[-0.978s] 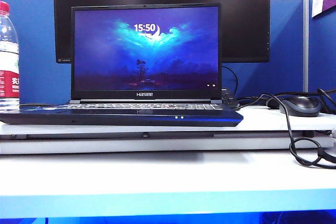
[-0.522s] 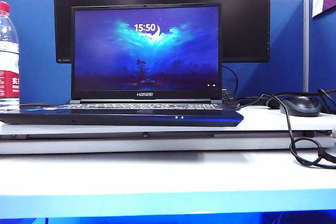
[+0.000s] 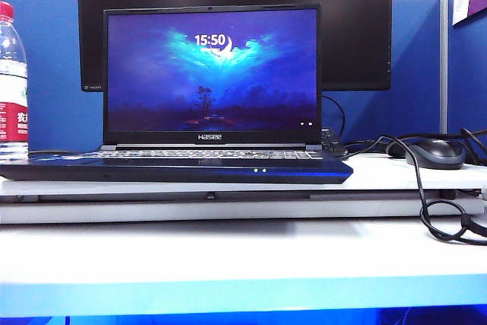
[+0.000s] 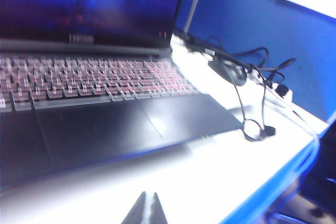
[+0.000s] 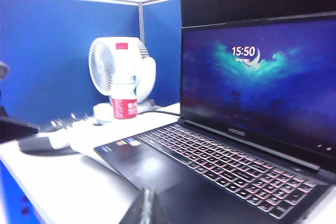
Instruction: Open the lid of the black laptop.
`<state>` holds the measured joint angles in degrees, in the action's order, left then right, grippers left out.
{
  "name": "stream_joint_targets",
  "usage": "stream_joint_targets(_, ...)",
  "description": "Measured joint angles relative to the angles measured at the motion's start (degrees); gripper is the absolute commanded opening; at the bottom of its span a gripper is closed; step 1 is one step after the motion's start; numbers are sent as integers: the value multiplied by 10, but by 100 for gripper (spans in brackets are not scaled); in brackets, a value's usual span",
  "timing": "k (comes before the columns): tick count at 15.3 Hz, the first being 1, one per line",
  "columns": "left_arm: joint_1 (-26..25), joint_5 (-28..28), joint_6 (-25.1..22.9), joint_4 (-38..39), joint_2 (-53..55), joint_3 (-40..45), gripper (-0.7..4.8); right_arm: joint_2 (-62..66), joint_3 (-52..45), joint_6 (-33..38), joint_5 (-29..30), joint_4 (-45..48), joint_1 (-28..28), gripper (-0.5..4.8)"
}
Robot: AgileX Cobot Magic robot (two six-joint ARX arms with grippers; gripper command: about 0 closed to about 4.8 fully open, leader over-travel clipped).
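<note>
2 small white LEDs (image 3: 259, 170) glow on the front edge of the wide, slim black laptop (image 3: 175, 167), which rests centrally on the white bench (image 3: 228, 253). Its thin black lid (image 3: 211, 74) stands upright and open, screen lit, reading 15:50. Left hand (image 4: 146, 209) hovers over the near bench edge, fingers pressed together, holding nothing. Right hand (image 5: 145, 208) hovers just before the laptop's near edge, likewise closed and empty. A black mouse (image 3: 435, 153) lies far right; a clear plastic bottle (image 3: 11, 85) stands far left.

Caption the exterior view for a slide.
Laptop with lid upright and lock screen lit; bottle left, mouse right.
</note>
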<state>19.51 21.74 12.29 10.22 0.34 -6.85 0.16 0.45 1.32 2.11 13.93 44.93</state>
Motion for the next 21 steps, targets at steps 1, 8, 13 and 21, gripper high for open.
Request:
stream_joint_targets(1, 0, 0, -13, -15, 0, 8, -3, 0, 0, -8, -1, -5, 0, -5)
stream_joint_targets(8, 0, -76, -138, -75, 0, 59, -3, 0, 0, -29, -24, -46, 0, -5)
stream_joint_targets(13, 0, -151, -125, -124, 0, 64, -2, 0, 0, -43, -129, -35, -39, -5)
stream_joint_targets(21, 0, -166, -75, -87, 0, 64, -2, 0, 0, -43, -169, -31, -43, -5)
